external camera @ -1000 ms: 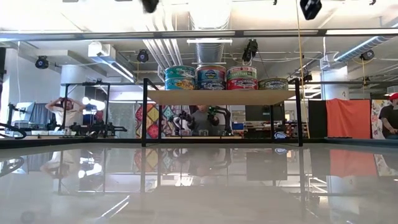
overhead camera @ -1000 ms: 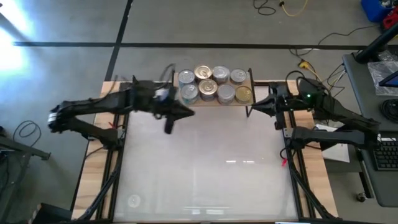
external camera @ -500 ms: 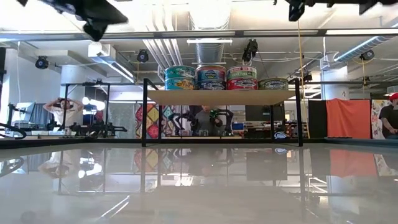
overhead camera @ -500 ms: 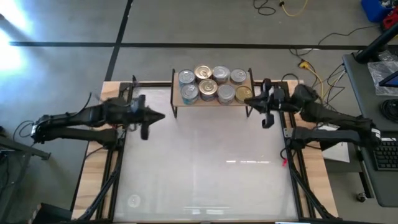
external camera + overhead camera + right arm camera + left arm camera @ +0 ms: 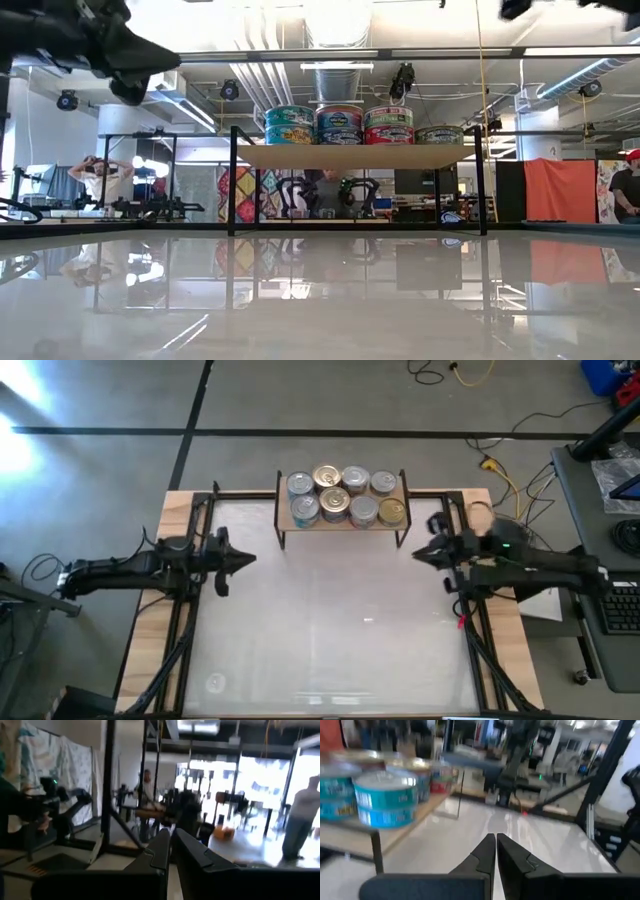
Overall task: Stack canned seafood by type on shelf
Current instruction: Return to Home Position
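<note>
Several tins of canned seafood (image 5: 343, 495) stand on the shelf (image 5: 283, 502), a light-wood board on black legs at the table's far middle. The low view shows them in two-high stacks (image 5: 340, 124), with a single tin (image 5: 439, 134) at the right end of the board (image 5: 355, 156). My left gripper (image 5: 250, 558) is shut and holds nothing, level, near the table's left edge; in its wrist view (image 5: 495, 838) the teal tins (image 5: 385, 800) lie off to one side. My right gripper (image 5: 418, 553) is shut with nothing in it, near the right edge (image 5: 170, 832).
The white tabletop (image 5: 330, 620) with wooden side strips spreads between the two arms. Black frame rails (image 5: 190, 610) run along both sides. People stand in the room beyond the table (image 5: 100, 178), (image 5: 628, 190). A desk with a keyboard (image 5: 622, 610) is off the right edge.
My left gripper has drawn back from beside the shelf's left end toward the table's left edge and has sunk. My right gripper has pulled away from the shelf's right end toward the table's near side and turned. Both stayed shut; the tins have not moved.
</note>
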Robot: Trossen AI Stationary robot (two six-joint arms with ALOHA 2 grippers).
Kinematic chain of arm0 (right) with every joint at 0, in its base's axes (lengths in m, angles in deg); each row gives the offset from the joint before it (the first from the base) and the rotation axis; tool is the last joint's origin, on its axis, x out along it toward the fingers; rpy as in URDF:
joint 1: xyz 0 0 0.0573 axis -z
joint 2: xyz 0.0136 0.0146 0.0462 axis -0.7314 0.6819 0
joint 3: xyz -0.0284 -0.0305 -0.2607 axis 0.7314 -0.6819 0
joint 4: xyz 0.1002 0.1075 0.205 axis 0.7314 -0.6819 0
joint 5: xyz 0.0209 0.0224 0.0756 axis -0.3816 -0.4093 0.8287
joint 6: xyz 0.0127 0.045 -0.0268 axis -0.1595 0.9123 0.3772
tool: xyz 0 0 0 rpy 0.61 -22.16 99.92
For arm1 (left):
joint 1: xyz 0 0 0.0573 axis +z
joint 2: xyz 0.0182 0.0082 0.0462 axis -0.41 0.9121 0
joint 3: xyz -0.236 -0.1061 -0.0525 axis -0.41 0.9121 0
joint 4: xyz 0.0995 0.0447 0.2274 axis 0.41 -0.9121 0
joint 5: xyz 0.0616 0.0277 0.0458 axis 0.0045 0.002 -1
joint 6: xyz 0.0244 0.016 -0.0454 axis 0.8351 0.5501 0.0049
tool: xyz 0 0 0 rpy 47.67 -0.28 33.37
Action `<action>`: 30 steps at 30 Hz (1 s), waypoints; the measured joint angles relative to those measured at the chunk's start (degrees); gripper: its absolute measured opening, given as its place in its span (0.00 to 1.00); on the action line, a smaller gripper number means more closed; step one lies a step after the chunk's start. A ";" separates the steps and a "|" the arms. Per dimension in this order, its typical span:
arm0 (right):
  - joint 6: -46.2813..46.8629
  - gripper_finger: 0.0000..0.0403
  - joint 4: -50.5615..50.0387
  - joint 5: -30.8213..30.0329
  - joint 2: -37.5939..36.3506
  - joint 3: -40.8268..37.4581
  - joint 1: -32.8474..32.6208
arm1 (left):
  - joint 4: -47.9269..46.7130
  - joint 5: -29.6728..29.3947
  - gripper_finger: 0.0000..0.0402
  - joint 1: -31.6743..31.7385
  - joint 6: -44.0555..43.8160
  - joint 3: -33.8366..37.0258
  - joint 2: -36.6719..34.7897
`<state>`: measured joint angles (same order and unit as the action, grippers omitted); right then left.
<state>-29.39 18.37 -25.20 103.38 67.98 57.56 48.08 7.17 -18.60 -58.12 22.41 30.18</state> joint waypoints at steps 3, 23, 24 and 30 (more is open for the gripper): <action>-2.26 0.04 -3.86 0.33 -5.49 -1.70 -0.06 | 11.37 1.43 0.00 0.00 0.69 5.24 -0.92; 1.61 0.04 11.80 -4.43 -22.18 -25.48 -0.19 | 13.39 5.13 0.00 -0.31 2.14 14.52 -5.37; 2.64 0.04 11.32 -4.08 -21.92 -25.48 -0.29 | 13.30 5.93 0.00 -0.31 2.94 14.98 -6.05; 5.48 0.04 11.11 -1.48 -22.38 -25.54 -1.66 | 10.80 10.65 0.00 -0.89 8.83 16.14 -11.61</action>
<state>-23.91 29.48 -26.68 81.00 42.45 55.90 58.88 17.82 -19.49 -49.30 38.55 18.56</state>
